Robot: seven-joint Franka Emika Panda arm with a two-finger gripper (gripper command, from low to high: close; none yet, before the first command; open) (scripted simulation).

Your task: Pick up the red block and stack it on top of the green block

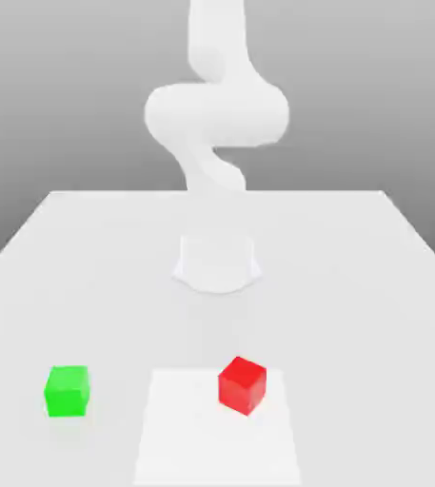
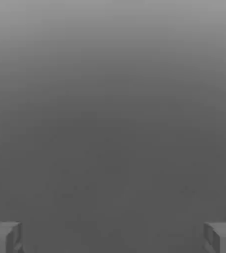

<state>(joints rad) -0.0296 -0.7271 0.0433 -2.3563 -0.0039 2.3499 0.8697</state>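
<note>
Gripper (image 2: 113, 238) wide open, holding nothing. Bright-red matte cube (image 1: 242, 385) sits turned on the pale desk (image 1: 354, 285), bright-green matte cube (image 1: 68, 391) well apart toward the exterior view's left. Likely pre-pick: next, bring gripper over red, aligned to its faces.

A pale grey desk (image 1: 354, 314) fills the lower part of the exterior view — a green block (image 1: 68, 391) sits at lower left. A white square (image 1: 218, 447) lies at bottom centre, the red block (image 1: 243, 385) resting there, turned cornerwise.
</note>
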